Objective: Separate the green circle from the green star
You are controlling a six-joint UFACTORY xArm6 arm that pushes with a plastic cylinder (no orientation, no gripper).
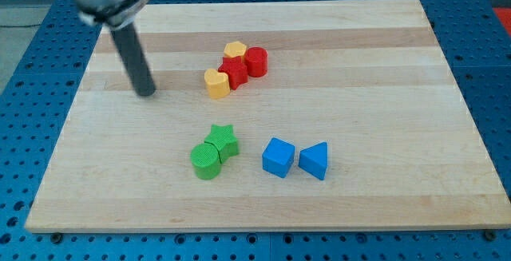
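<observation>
The green circle (206, 161) sits on the wooden board (383, 69) below centre, touching the green star (223, 140), which lies just up and to its right. My tip (145, 93) rests on the board in the upper left, well up and to the left of both green blocks and apart from every block.
A cluster near the view's top centre holds a yellow heart (216, 83), a red star (234, 73), a yellow hexagon (235, 51) and a red cylinder (255, 61). A blue cube (278, 157) and a blue triangle (314, 160) lie right of the green pair.
</observation>
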